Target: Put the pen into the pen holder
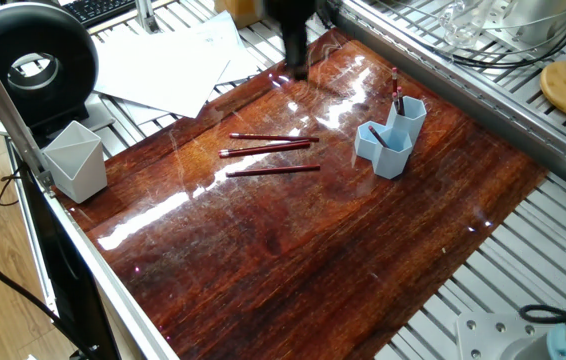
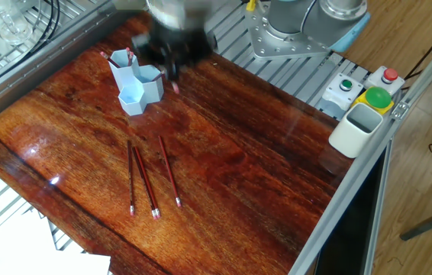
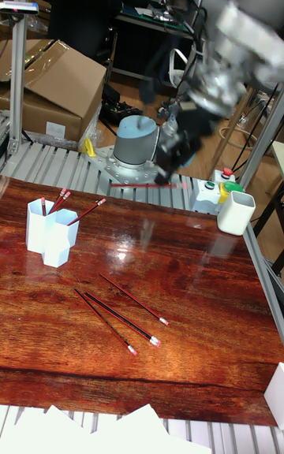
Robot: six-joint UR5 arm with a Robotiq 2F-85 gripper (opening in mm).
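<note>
While the thin red pen [image 3: 134, 184] is hanging level in the air above the glossy dark wooden table [image 3: 197, 280], you are seeing it clenched at the tips of the two-finger gripper [image 3: 167, 176]. The fingers are blurring in every view, yet they are closing on the pen's right-hand part. The pen is sitting clear of the light blue plastic pen holder of joined hexagonal tubes [image 3: 47, 235], which is standing upright on the table, lower and off to one side of the gripper [image 1: 298, 65]. You are looking at four more red pens [image 3: 67, 210] leaning out of the holder's tubes. Near the middle of the table, four red pens [image 1: 268, 152] are lying flat, roughly side by side and well apart from the holder [image 1: 391, 140]. At the table's edge, a pale grey-white angular cup [image 1: 73, 160] is standing alone.
</note>
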